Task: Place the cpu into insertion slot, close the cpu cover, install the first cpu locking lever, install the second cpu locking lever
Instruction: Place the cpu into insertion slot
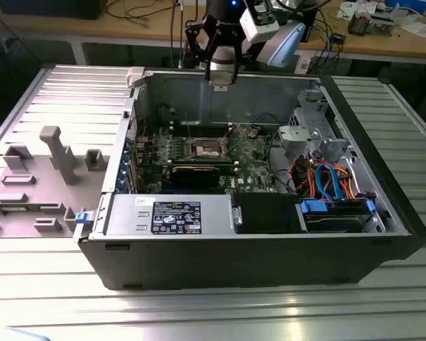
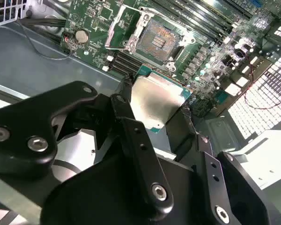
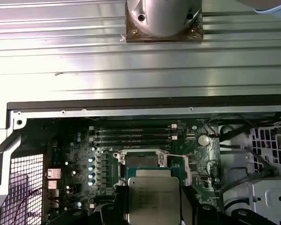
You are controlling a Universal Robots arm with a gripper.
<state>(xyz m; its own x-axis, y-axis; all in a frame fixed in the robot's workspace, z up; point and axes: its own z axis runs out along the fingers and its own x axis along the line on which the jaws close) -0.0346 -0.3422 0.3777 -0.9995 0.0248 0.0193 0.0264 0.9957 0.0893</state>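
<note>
My gripper (image 1: pixel 221 77) hangs high over the rear wall of the open computer case (image 1: pixel 270 249), shut on the cpu (image 2: pixel 154 104). The chip's silver-grey top faces both wrist cameras, and a dark finger presses each of two opposite edges (image 3: pixel 152 199). Below on the green motherboard (image 1: pixel 252 153) lies the insertion slot (image 2: pixel 160 40) (image 3: pixel 140 160) (image 1: pixel 207 148), its pale contact field bare. The cpu cover (image 2: pixel 122 26) stands swung open at one side of the slot. A thin locking lever (image 3: pixel 176 156) sticks out beside the socket.
Memory slots (image 3: pixel 133 136) run alongside the socket. A power supply (image 1: pixel 169 215) and a drive cage with orange and blue cables (image 1: pixel 326 185) fill the case's near side and the exterior view's right. Grey fixture blocks (image 1: pixel 57 160) stand on the ribbed table at its left.
</note>
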